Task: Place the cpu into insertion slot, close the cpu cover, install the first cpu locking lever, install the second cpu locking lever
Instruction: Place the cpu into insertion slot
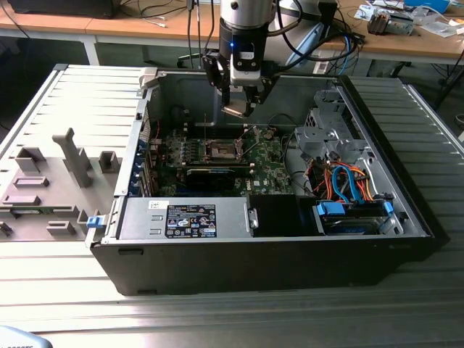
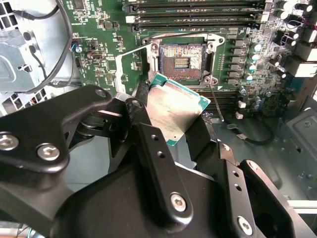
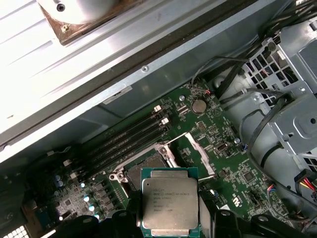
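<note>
We see an open computer case (image 1: 406, 217) lying on a ribbed grey metal table (image 1: 65, 101), with wooden desks (image 1: 130, 25) and cables (image 1: 319, 36) across the top of the exterior view. Over the green board (image 1: 268, 163), the gripper (image 1: 238, 109) clamps the cpu (image 2: 178, 111) by its edges, in the air near the bare insertion slot (image 2: 181, 59). Its black fingers (image 2: 153, 148) hide part of the cpu's rim.

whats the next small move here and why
Probably ease the cpu across until it sits squared over the insertion slot, then start lowering. The gripper is shut on the chip's edges and holds it above the board. In both wrist views the chip appears short of the slot and looks turned relative to it. The slot's contacts lie uncovered.
</note>
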Controlling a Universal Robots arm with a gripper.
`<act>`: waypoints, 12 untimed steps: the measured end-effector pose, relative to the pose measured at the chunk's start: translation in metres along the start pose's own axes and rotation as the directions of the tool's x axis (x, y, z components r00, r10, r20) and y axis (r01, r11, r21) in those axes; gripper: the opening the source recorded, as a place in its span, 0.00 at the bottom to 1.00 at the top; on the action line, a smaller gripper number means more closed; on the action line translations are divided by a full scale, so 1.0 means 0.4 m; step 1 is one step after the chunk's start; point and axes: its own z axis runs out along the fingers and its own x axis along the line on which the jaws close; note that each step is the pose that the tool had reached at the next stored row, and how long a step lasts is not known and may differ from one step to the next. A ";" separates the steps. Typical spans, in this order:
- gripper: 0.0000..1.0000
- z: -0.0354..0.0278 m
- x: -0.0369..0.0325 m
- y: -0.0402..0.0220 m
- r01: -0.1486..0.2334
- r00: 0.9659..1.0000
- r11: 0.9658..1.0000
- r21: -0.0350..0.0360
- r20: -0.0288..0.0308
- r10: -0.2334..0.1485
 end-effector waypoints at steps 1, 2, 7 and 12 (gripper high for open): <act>0.55 0.000 0.000 0.000 -0.002 1.000 1.000 0.000 0.000 0.002; 0.55 0.000 0.000 0.000 -0.003 1.000 1.000 0.000 0.000 0.003; 0.55 0.001 0.000 0.000 -0.007 1.000 1.000 0.000 0.001 0.007; 0.55 0.001 0.000 0.000 -0.011 1.000 1.000 0.000 0.001 0.011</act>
